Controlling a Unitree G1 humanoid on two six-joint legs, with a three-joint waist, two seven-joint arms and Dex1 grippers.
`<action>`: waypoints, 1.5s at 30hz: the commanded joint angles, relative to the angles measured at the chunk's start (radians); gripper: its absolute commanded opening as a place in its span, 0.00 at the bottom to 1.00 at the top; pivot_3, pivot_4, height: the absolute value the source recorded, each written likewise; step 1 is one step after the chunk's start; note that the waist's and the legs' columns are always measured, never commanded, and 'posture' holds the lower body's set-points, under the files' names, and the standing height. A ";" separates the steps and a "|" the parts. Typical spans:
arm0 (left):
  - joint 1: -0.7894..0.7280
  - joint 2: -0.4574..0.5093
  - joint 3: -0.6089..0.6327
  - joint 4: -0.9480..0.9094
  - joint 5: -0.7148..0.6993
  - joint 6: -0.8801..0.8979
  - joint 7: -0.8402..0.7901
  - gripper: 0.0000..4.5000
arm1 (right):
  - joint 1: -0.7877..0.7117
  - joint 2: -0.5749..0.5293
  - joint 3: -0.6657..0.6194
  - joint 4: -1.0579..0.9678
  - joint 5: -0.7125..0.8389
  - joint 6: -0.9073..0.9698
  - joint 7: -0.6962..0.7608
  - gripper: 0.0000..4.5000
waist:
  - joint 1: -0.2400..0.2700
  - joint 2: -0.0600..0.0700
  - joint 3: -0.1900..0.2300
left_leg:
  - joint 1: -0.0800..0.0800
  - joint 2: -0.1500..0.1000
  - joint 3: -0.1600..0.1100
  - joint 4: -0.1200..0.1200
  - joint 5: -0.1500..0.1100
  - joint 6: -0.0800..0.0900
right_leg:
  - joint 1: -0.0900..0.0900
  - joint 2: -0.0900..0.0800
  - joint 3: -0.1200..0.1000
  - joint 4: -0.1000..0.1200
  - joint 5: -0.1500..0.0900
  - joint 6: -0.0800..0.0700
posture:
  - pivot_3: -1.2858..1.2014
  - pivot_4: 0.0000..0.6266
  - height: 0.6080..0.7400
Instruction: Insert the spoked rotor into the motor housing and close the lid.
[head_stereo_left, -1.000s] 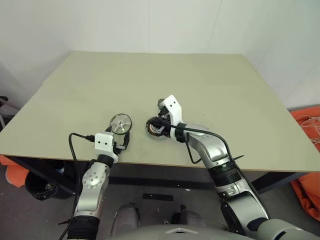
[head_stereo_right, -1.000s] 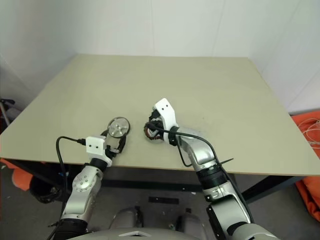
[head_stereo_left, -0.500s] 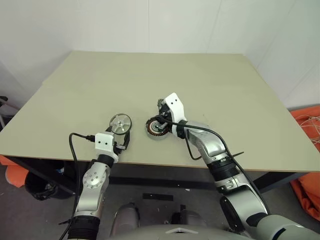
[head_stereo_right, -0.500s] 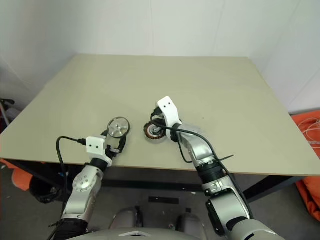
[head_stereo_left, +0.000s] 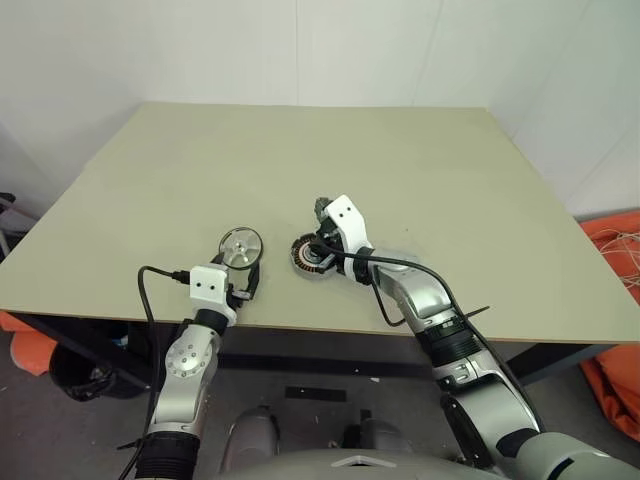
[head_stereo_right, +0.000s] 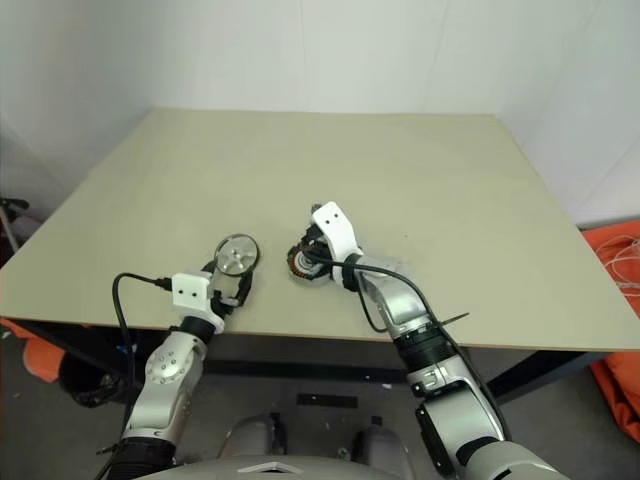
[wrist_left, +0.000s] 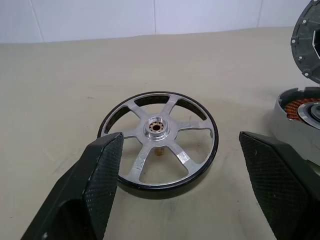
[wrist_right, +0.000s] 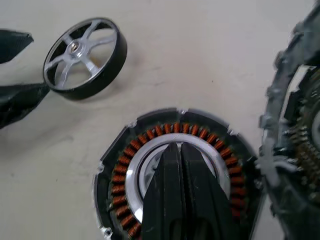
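At the near edge of the pale beige counter, the left gripper points level, its jaws spread wide. A black cable loops off its white wrist block. Just past the fingertips, between them, lies the spoked rotor, a flat round wheel with six silver spokes, a small central hub and a black rim. One black finger sits right at the rim; whether it touches cannot be told. The other finger stands well apart from the rim.

To the rotor's right, near it but not touching, sits the motor housing, a short round silver ring with copper-coloured windings around a shiny centre. It lies flat and open-topped. The right gripper tilts down over it, jaws pressed together and holding nothing. Its tips are above the housing's centre; contact cannot be made out.

Beyond these things the counter runs to a white wall. Orange fabric lies on the floor at the right.
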 joint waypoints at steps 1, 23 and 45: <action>-0.002 0.003 0.000 -0.037 -0.007 -0.015 -0.003 0.87 | -0.002 -0.005 0.015 -0.049 -0.002 0.004 0.017 0.01 | 0.000 0.000 0.000 | 0.000 0.000 0.000 0.000 0.000 0.000 | 0.000 0.000 0.000 0.000 0.000 0.000 | 0.52 0.00 1.00; 0.001 -0.005 0.009 -0.041 -0.008 -0.016 0.016 0.87 | 0.032 -0.033 -0.146 -0.184 0.084 -0.081 -0.014 0.01 | 0.001 0.000 0.000 | 0.000 0.000 0.000 0.000 0.000 0.000 | 0.000 0.000 0.000 0.000 0.000 0.000 | 0.52 0.00 1.00; 0.113 0.022 0.046 -0.138 -0.250 0.170 -0.142 0.87 | 0.127 -0.143 -0.155 -0.395 0.326 0.110 0.202 0.01 | 0.002 0.000 0.000 | 0.002 0.000 0.000 0.000 0.000 0.000 | 0.002 0.000 0.000 0.000 0.000 0.000 | 0.52 0.00 1.00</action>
